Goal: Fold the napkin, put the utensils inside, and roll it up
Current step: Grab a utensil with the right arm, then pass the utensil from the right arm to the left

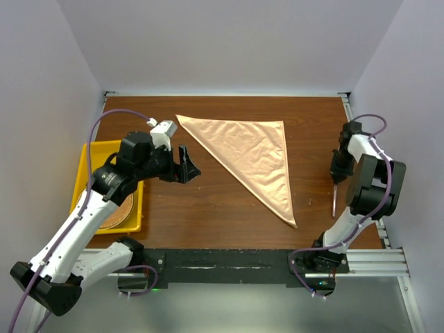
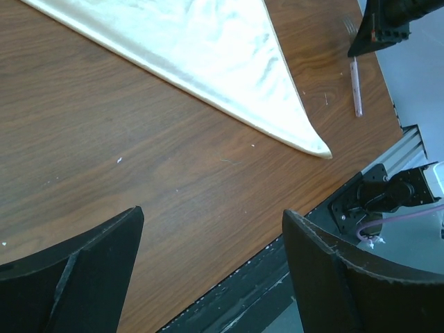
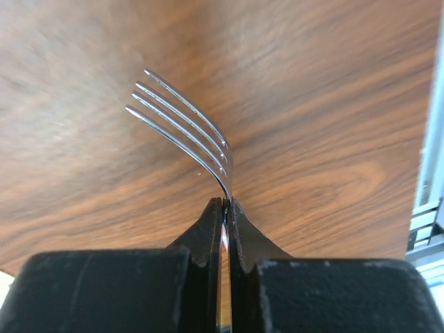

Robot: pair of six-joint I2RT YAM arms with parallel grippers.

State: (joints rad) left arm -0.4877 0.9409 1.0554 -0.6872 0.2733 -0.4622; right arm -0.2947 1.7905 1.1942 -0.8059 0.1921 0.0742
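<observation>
The fork (image 3: 184, 132) is pinched by the right fingers (image 3: 250, 243), right of the folded napkin (image 1: 246, 156), presumably for laying inside. The left fingers (image 2: 83, 267) are held released left of it.

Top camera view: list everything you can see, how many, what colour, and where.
table: one, dark brown wood, under everything
napkin: one, peach-orange, folded triangle, centre toward far edge
fork: one, silvery, near right edge, pinched in the right tool
tray: one, yellow, at left edge
woven mat: one, tan, inside the tray
left tool: one, black, open, between tray and napkin
right tool: one, black, shut on the fork
</observation>
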